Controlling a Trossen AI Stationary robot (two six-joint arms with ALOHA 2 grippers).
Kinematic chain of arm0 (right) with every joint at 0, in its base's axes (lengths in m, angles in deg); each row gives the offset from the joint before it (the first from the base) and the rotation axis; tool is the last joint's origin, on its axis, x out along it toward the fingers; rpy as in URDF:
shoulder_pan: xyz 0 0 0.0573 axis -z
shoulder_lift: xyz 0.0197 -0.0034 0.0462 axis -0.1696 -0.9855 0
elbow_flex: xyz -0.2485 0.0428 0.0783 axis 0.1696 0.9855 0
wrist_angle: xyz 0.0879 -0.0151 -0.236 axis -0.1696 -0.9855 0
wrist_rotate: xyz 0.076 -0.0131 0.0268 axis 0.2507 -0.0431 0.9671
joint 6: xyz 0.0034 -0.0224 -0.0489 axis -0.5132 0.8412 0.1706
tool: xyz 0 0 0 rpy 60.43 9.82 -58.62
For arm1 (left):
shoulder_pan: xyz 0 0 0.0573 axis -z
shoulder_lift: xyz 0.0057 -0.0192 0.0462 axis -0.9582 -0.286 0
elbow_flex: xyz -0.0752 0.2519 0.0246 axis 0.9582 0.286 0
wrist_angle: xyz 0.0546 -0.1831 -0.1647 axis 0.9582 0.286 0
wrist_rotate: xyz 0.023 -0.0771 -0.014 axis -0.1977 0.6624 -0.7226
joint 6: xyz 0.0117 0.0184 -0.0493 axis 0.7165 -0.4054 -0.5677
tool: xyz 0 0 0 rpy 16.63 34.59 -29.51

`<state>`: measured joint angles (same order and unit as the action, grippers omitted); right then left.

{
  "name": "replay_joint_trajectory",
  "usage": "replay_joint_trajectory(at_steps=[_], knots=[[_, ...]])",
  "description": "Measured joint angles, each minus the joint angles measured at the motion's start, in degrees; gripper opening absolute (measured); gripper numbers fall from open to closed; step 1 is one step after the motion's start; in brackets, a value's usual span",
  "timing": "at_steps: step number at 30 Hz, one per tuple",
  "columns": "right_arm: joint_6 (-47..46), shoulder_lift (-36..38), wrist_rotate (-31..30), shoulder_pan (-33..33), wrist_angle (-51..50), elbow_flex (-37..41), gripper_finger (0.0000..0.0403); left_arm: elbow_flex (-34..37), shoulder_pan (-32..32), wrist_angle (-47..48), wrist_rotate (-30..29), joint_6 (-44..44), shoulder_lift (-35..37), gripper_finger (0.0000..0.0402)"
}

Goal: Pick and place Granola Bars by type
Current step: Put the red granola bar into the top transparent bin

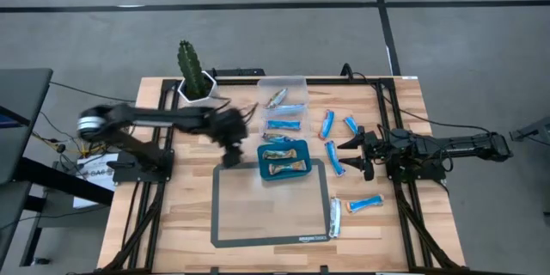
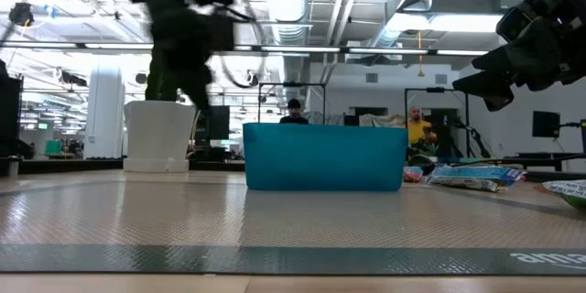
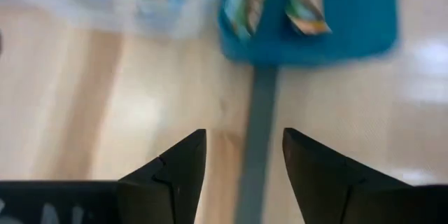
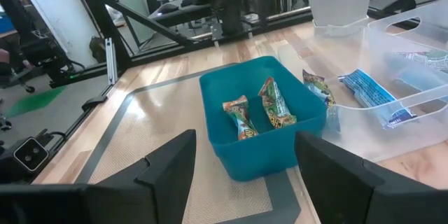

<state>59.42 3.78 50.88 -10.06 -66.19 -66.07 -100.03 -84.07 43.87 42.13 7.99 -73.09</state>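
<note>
i hold the left hand (image 1: 230,150) spread and empty just beside the teal tray (image 1: 283,173), which holds two multicoloured bars (image 4: 259,112); right hand (image 1: 355,155), also spread, waits among loose blue bars (image 1: 333,159) near the desk's right edge.

The pale wooden slatted worktop (image 1: 172,223) carries a grey-bordered rectangular mat (image 1: 258,210), teal rectangular tray (image 1: 284,174), clear plastic bin (image 1: 284,86), white potted cactus (image 1: 194,73) and loose blue-and-white wrapped bars (image 1: 365,204).
</note>
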Motion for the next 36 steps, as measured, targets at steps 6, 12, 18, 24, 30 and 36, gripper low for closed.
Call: replay_joint_trajectory(at_steps=[6, 12, 18, 24, 30, 36], knots=[[0.0, 0.0, 0.0, 0.0, 0.0, 0.0, 0.0235, 17.0, 5.5, -5.1, 0.4, -7.3, 21.3, 0.0183], [0.0, 0.0, 0.0, 0.0, 0.0, 0.0, 0.0235, 25.9, 10.3, -8.4, -0.5, -12.4, 40.3, 0.0183], [0.0, 0.0, 0.0, 0.0, 0.0, 0.0, 0.0235, 31.2, 12.7, -11.7, -6.9, -12.4, 54.6, 0.0183], [0.0, 0.0, 0.0, 0.0, 0.0, 0.0, 0.0235, 36.3, 12.8, -14.8, -9.3, -13.2, 65.1, 0.0183], [0.0, 0.0, 0.0, 0.0, 0.0, 0.0, 0.0235, 40.4, 12.8, -21.3, -9.9, -13.4, 71.7, 0.0183], [0.0, 0.0, 0.0, 0.0, 0.0, 0.0, 0.0235, 43.5, 12.8, -30.8, -12.1, -13.8, 75.5, 0.0183]])
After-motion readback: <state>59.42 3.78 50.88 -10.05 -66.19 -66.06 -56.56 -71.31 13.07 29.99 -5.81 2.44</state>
